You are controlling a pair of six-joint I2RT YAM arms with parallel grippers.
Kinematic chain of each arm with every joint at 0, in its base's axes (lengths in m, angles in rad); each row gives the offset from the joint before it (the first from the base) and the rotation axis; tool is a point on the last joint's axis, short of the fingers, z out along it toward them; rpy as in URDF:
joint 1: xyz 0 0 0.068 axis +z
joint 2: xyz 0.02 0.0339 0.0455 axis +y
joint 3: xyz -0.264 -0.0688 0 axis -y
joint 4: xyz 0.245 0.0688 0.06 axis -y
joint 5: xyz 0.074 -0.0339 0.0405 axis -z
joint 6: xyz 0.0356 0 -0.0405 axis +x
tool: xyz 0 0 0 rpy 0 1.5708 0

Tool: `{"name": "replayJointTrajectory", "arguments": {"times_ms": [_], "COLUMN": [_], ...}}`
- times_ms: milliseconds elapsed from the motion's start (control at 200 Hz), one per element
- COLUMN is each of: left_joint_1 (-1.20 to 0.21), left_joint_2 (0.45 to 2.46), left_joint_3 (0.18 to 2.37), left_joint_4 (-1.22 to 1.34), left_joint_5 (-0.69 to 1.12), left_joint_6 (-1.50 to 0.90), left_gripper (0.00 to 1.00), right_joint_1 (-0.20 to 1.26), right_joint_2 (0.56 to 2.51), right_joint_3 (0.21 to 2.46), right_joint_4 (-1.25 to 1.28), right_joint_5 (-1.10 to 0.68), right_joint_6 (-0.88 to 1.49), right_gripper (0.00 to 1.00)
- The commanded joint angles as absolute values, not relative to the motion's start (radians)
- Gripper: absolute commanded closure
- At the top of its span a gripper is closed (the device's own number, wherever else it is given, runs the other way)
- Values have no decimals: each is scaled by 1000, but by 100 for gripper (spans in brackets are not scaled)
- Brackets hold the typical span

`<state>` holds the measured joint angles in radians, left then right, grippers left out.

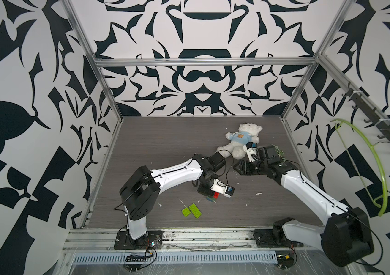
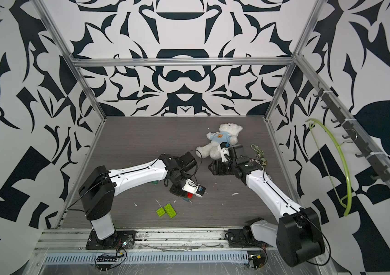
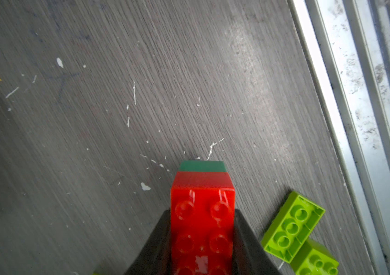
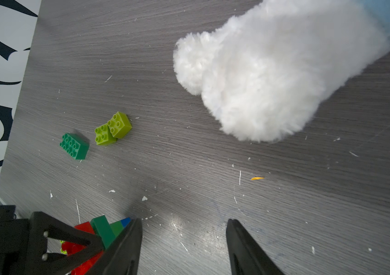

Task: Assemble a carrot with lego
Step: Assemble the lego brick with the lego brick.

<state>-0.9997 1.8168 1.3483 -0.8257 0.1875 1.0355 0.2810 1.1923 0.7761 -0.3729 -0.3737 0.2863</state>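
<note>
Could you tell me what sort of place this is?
Probably a lab robot cell: an aluminium frame with patterned walls encloses a table; left arm and right arm are bolted to a front rail.

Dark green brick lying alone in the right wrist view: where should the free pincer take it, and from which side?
Probably across the two long side walls of the dark green brick, straight down from above. It lies flat, studs up, so those walls are smooth, parallel and the narrower span. The lime green pair sits apart, leaving room for the open right pincer.
</note>
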Motion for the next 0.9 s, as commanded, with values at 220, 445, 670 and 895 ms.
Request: {"name": "replayJointTrajectory", "arguments": {"times_ms": [220, 445, 670, 895], "left_joint_1": [-994, -973, -973, -974], "left_joint_2": [1873, 1831, 1798, 1778], "left_joint_3": [1209, 1266, 1268, 1279], "left_joint_4": [-822, -812, -769, -766], "left_joint_5": [212, 265, 261, 252], "left_joint_6": [1016, 979, 954, 939], "left_gripper": [89, 83, 77, 71], "right_joint_1": [276, 276, 276, 276], "right_joint_2": [1193, 1198, 1193, 1194], "right_joint_3": [779, 782, 781, 781], "right_joint_4": [-357, -357, -359, -359], "right_joint_5": [-380, -381, -380, -382], "right_joint_6": [284, 282, 282, 281], "right_gripper": [39, 39, 39, 39]}}
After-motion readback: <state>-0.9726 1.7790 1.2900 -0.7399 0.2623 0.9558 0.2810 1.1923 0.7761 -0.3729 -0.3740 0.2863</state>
